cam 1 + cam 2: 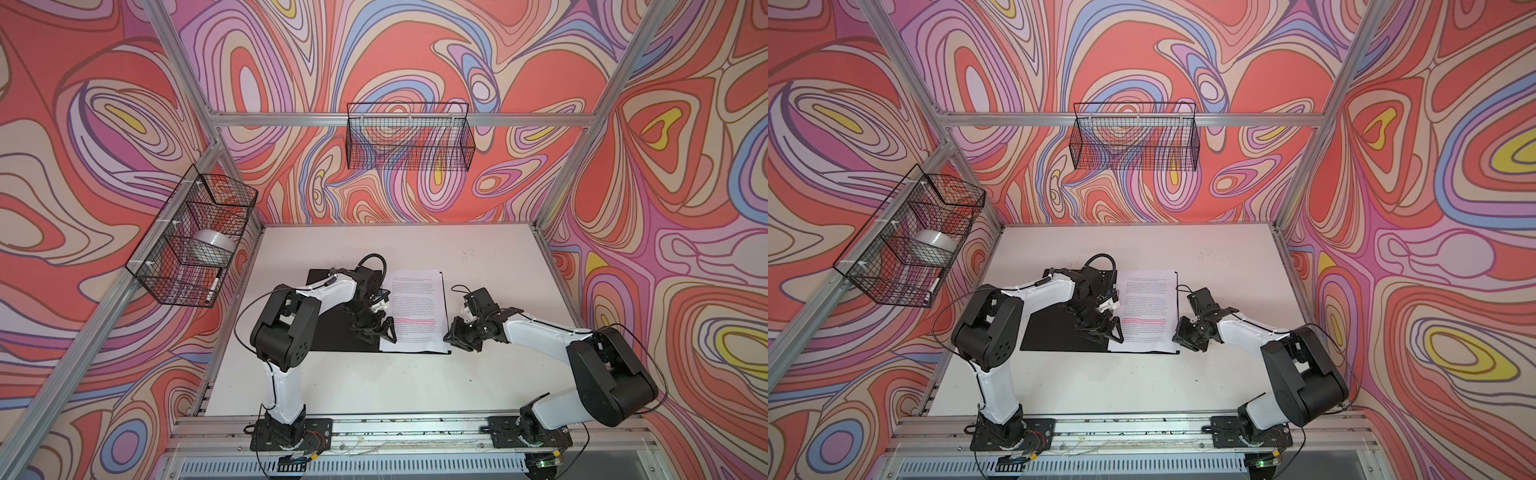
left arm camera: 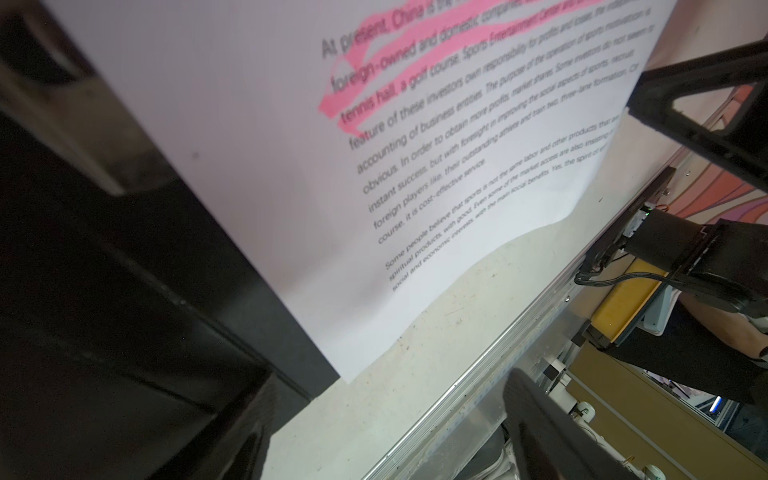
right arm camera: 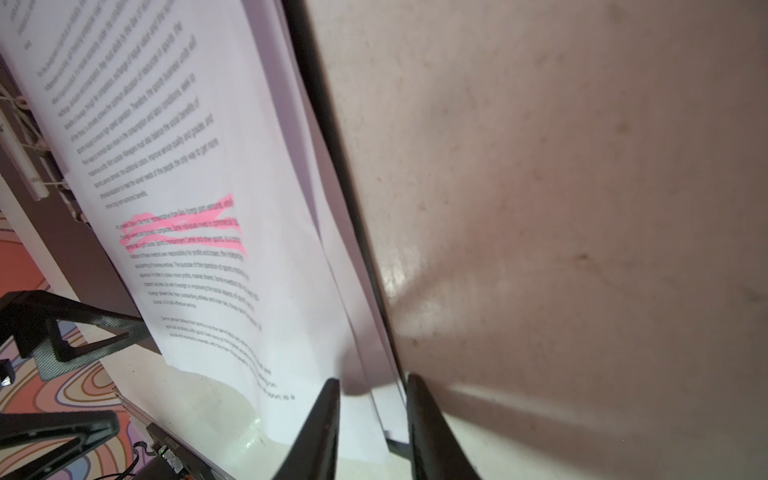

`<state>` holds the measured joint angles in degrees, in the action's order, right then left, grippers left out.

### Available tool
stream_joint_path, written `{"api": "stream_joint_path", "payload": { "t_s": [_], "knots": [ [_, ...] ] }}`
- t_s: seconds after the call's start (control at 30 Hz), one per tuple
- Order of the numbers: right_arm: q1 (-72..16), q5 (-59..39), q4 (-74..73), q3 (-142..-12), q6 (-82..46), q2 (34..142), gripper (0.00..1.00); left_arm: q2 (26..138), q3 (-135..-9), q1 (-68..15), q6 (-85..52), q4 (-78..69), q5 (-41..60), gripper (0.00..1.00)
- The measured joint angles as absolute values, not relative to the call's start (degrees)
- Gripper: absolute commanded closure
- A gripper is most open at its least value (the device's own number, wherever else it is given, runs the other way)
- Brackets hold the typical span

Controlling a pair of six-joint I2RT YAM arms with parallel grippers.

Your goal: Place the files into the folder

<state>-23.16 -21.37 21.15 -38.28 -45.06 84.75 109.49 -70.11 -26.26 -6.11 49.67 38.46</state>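
Right gripper (image 3: pixel 371 379) fingers are sitting closest to the lens, straddling the right edge of the files (image 1: pixel 417 307) and folder (image 1: pixel 332 338), jaws narrowly apart, not clamping anything. Files are lying print side up on the right half of the open folder, black inside showing, flat on the white table (image 1: pixel 374 386). Left gripper (image 1: pixel 377 334) is hovering wide open at the files' left edge, holding nothing.

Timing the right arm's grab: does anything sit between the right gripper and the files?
Nothing visible. The right gripper, jaws open, straddles the right edge of the files and of the folder beneath.
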Motion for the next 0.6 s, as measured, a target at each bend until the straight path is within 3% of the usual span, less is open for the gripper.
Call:
{"api": "stream_joint_path", "payload": {
  "t_s": [0.47,0.6],
  "knots": [
    [-23.18,-22.48,23.64,-38.37,-43.29,84.14,0.71,109.60,-70.24,-26.26,-6.55,49.65,38.33,0.13],
    [-23.18,-21.15,29.17,-42.78,-41.10,83.72,0.72,109.21,-71.81,-26.06,-4.38,51.11,34.26,0.13]
  ]
}}
